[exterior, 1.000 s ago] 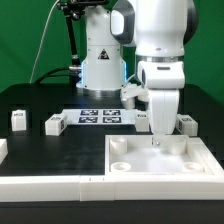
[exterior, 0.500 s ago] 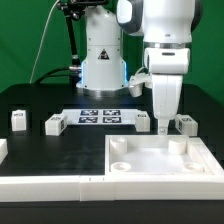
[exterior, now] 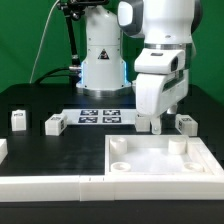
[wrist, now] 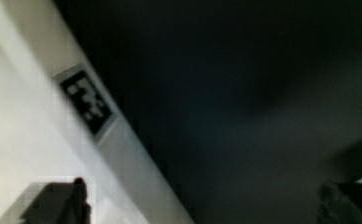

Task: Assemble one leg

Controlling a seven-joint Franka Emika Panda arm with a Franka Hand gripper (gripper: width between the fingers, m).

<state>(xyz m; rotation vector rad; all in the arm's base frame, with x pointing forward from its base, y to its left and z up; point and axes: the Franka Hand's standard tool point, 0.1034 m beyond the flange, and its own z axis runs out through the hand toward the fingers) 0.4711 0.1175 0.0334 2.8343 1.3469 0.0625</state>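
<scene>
Several small white legs with black-and-white tags stand on the black table: two at the exterior view's left (exterior: 17, 118) (exterior: 53, 124) and two at its right (exterior: 184, 124). The large white tray (exterior: 198, 160) with round corner sockets lies in front. My gripper (exterior: 153, 126) hangs just behind the tray's far edge, next to the right legs. In the wrist view the gripper (wrist: 208, 200) is open and holds nothing, with dark table between its fingers (wrist: 53, 204). A white tagged surface (wrist: 53, 130) runs beside one finger; I cannot tell which part it is.
The marker board (exterior: 100, 117) lies flat at the table's middle, before the robot base (exterior: 102, 65). A long white part (exterior: 45, 185) lies along the front edge, and another white piece (exterior: 3, 149) sits at the exterior view's far left.
My gripper has come away from above the tray, moved back and toward the exterior view's right, and the hand has turned and risen a little by the right legs.
</scene>
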